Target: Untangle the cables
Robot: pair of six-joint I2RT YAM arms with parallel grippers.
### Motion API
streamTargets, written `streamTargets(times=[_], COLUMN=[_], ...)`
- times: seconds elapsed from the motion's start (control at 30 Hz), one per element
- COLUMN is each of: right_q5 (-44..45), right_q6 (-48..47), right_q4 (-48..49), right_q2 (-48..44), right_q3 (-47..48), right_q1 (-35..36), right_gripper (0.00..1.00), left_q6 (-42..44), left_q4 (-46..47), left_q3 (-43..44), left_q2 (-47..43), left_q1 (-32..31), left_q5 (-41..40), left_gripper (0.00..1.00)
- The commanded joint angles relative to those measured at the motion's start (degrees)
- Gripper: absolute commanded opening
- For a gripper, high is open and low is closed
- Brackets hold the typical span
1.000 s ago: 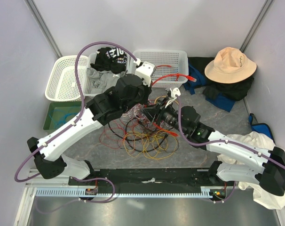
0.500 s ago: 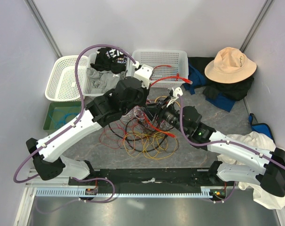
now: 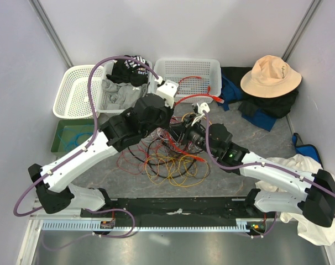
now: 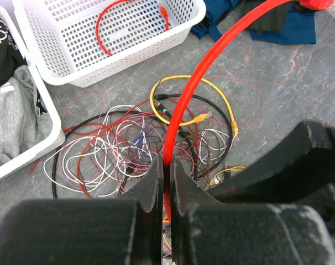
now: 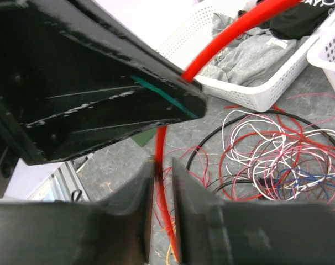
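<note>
A tangle of thin red, yellow, orange, black and white cables lies mid-table; it also shows in the left wrist view and the right wrist view. My left gripper is shut on a thick red cable, which arcs up and right to its plug. My right gripper is right beside the left one. Its jaws stand narrowly apart around the same red cable, with a small gap on the right side. A yellow plug cable lies behind the tangle.
A white basket at the back holds another red cable. Two more baskets stand back left, one with clothes. A green tray lies left. A hat on dark clothes sits back right, a white cloth right.
Both grippers have barely moved, staying over the tangle. The red cable's arc has moved slightly.
</note>
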Motion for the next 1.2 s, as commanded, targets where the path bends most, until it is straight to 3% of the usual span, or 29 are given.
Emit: streamTargets(times=[0.0, 0.07, 0.13, 0.17, 0.2, 0.27, 0.3, 0.33, 0.47, 0.53, 0.67, 0.87, 1.07, 1.17], right_q5=[-0.1, 1.1, 2.5, 4.0, 4.7, 5.9, 6.8, 7.2, 10.0, 11.7, 13.3, 12.8, 12.6, 12.0], right_q6=[0.1, -0.1, -0.6, -1.0, -1.3, -2.7, -3.2, -3.5, -5.3, -5.4, -5.4, -5.0, -4.2, -3.8], right_q4=[1.3, 0.4, -0.3, -0.6, -0.9, -2.1, -2.6, -3.9, -7.2, -8.8, -12.5, -16.2, -16.6, -16.8], right_q2=[0.5, 0.1, -1.1, -1.8, -2.5, -4.3, -4.9, -6.1, -7.8, -8.7, -9.2, -9.6, -10.0, -9.9], right_q3=[2.7, 2.7, 2.6, 2.6, 2.4, 2.8, 3.1, 3.3, 5.2, 5.9, 9.7, 13.3, 13.8, 14.1], right_q1=[0.1, 0.1, 0.1, 0.1, 0.1, 0.1, 0.1, 0.1, 0.1, 0.1, 0.1, 0.1, 0.1, 0.1], right_gripper=[0.0, 0.0, 0.0, 0.0, 0.0, 0.0, 0.0, 0.0, 0.0, 0.0, 0.0, 0.0, 0.0, 0.0], left_q6=[-1.6, -1.7, -2.5, -3.0, -3.8, -7.0, -8.0, -9.6, -13.2, -11.9, -4.9, -7.9, -9.8, -9.0], left_q4=[2.0, 2.0, 1.8, 1.8, 1.6, 1.6, 1.8, 2.1, 2.9, 4.0, 11.8, 13.7, 27.1, 33.4], left_q3=[-0.8, -1.3, -1.8, -2.1, -2.4, -4.3, -5.1, -6.8, -11.8, -15.9, -25.2, -34.9, -44.0, -47.1], left_q2=[-2.2, -2.6, -2.8, -3.1, -4.0, -5.6, -7.5, -9.0, -15.6, -20.2, -26.3, -28.0, -30.4, -30.0], left_q1=[-0.3, -0.2, -0.3, -0.2, -0.3, -0.2, -0.2, -0.1, 0.5, 0.5, 0.4, 0.3, -0.7, -2.1], left_q5=[0.9, -0.2, -2.4, -5.7, -8.0, -15.7, -18.0, -20.0, -29.2, -27.8, -3.7, 8.8, 21.3, 25.2], left_gripper=[0.02, 0.02, 0.11, 0.22, 0.56, 0.75, 0.92, 0.99, 1.0, 0.99, 0.88, 0.89, 0.9, 1.0])
